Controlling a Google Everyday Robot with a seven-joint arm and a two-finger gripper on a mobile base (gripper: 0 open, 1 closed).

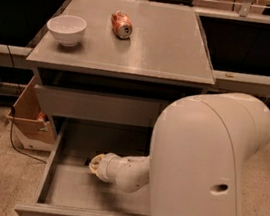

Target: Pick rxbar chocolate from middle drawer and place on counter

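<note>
the middle drawer (pixel 64 190) stands pulled open in the lower centre of the frame, holding the claw (pixel 94 164) and the rxbar chocolate (pixel 88 162). the bar shows only as a dark sliver against the claw's left edge, near the drawer's back. the claw is closed; whether it is gripping the bar cannot be told. the bulky white arm (pixel 207 166) fills the lower right, its forearm reaching left and down into the drawer. on the table (pixel 159 48) sit a white bowl (pixel 66 29) upper left and a crushed orange can (pixel 121 24) beside it. a cardboard box (pixel 29 114) stands on the floor at left.
</note>
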